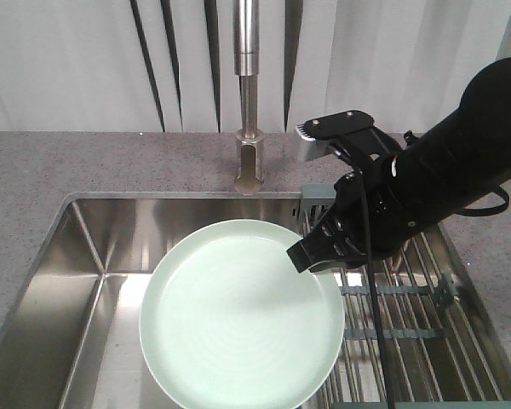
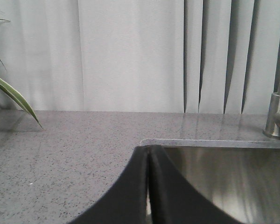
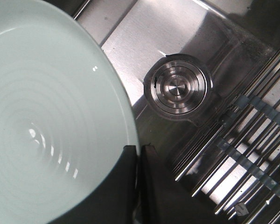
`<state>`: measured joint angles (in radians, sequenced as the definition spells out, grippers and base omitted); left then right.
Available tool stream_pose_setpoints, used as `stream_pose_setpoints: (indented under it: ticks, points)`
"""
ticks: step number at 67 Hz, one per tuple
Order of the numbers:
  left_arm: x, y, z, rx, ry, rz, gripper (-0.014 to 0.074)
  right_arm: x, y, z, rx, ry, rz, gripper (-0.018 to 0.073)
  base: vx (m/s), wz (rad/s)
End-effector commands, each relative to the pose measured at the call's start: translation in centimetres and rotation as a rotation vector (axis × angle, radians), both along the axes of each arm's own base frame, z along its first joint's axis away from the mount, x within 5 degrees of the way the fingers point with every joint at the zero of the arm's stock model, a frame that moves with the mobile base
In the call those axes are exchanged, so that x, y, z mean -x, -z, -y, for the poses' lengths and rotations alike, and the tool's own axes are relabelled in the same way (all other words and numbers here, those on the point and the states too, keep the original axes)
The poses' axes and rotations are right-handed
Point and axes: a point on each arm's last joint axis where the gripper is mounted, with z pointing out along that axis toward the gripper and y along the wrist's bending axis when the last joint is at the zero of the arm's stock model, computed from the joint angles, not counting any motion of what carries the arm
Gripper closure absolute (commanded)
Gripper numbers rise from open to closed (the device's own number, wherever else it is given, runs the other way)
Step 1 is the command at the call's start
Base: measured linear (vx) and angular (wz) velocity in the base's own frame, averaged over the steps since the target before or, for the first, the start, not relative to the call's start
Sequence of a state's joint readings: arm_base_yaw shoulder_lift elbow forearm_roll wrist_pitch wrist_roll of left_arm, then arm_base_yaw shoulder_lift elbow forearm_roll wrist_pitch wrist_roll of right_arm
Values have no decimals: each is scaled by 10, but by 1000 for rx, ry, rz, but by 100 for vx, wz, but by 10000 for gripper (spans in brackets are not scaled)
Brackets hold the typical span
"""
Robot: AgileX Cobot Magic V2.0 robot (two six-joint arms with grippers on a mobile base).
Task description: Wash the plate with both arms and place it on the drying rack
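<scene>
Mint-green and glossy, the plate [image 1: 238, 319] hangs over the steel sink [image 1: 77, 256]. Its rim is pinched by our right gripper [image 1: 307, 253], whose fingers are clamped on it, and the dish spreads out left of that grip. The drying rack [image 1: 409, 341] lies below and right of that gripper. Our left gripper [image 2: 148, 154] has its fingers pressed together on nothing, with the sink corner just ahead.
</scene>
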<state>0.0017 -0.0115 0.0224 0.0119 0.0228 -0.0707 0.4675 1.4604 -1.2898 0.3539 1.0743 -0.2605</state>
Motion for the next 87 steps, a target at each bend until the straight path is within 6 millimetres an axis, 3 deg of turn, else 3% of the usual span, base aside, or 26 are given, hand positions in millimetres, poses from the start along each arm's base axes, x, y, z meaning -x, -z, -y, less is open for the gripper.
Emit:
stream_pose_setpoints:
  ticks: [1,87]
  points:
    - [3,-15,0,5,5,114,603,4,-21,2,-61,8,79,561,3,-3]
    - [3,-15,0,5,5,112,603,4,-22,2,-63,8,82,561,0,0]
